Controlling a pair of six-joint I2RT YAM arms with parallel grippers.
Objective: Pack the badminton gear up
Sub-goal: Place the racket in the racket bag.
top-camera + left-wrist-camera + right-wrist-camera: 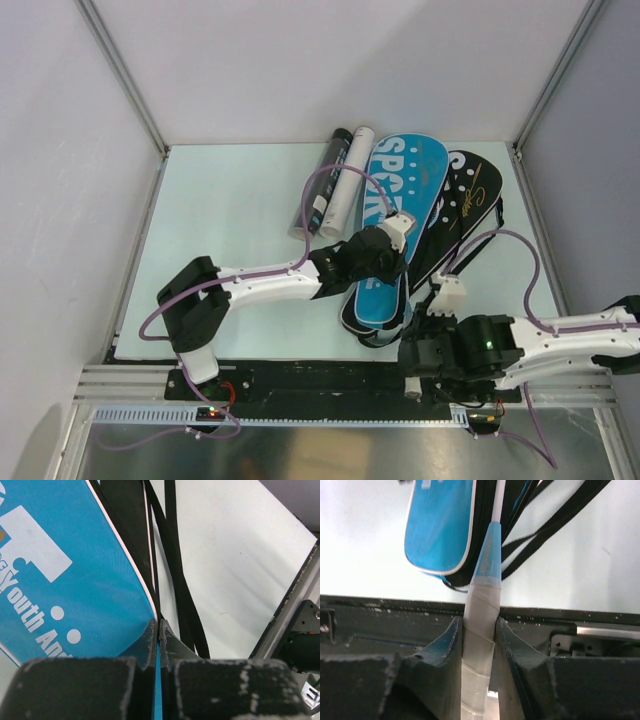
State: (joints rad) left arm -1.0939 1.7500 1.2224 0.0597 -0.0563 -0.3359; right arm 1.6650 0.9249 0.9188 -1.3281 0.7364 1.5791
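The racket (481,605), judged light and stiff, is gripped at its wrapped handle by the right fingers (447,645), the limp blue bag (75,570) pinched at its edge by the left fingers (147,640).

Pale table (230,250), white walls (350,60), metal frame (120,70)

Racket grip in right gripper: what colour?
Racket grip is white, light-blue cone above; clearest in right wrist view.

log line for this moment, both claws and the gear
left claw: shut on blue bag edge | right claw: gripping racket by handle, shaft pointing at bag end | white tube: on table beside bag
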